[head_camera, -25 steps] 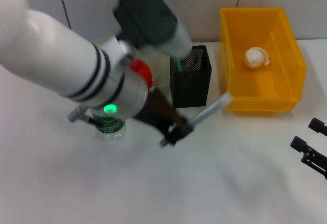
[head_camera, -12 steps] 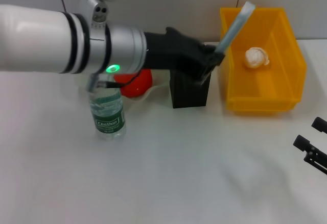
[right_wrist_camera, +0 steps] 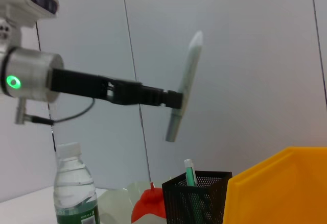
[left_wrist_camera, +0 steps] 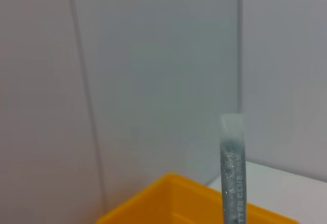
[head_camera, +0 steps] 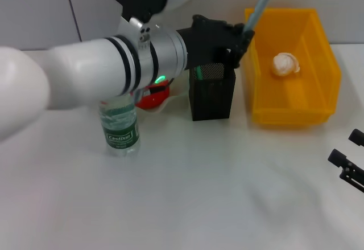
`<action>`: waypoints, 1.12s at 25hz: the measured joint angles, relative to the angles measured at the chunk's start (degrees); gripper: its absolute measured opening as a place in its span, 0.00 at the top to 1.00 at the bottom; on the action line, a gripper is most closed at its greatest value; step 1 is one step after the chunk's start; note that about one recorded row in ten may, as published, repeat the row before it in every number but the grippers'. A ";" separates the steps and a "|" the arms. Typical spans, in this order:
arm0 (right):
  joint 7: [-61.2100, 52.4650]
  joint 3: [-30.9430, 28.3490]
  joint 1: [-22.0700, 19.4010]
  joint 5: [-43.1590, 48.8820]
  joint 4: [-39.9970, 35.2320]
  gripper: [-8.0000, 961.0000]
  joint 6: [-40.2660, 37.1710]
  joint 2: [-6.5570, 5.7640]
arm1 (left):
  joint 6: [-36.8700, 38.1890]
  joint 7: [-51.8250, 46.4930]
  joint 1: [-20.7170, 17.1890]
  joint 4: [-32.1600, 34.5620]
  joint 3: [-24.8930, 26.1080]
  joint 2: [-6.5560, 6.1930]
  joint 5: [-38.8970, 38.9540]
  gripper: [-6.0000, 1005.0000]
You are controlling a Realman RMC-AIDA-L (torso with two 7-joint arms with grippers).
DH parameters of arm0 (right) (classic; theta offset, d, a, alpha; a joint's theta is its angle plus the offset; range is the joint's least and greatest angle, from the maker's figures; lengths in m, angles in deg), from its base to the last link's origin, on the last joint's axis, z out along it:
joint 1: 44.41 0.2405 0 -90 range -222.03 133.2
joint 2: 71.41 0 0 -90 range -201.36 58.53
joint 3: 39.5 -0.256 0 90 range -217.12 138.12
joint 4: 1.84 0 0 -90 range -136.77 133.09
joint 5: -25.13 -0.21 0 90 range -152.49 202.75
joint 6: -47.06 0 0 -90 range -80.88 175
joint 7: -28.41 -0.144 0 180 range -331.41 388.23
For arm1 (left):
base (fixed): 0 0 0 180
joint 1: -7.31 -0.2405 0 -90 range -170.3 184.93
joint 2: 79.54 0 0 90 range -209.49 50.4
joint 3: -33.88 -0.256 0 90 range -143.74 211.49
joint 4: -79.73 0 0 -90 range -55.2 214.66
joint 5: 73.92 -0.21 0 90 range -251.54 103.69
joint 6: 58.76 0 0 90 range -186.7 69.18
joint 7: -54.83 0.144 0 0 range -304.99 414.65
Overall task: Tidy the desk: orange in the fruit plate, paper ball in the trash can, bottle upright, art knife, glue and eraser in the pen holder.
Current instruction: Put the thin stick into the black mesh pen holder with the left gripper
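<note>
Glossy orange plastic trash can [head_camera: 318, 99]; black wire-mesh pen holder [head_camera: 212, 93]; glittery glue [left_wrist_camera: 232, 183].

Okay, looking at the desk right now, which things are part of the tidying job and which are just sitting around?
Job: glue tube in left gripper, pen holder, bottle, orange, fruit plate, paper ball, yellow bin.
Idle: right gripper.

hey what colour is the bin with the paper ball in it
Bright yellow-orange; the bin shows best in the head view.
</note>
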 joint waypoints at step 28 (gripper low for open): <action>1.02 -0.77 0.72 0.01 -1.59 0.28 0.13 0.00 | -37.23 -9.62 8.64 -24.85 -20.12 0.11 9.25 0.78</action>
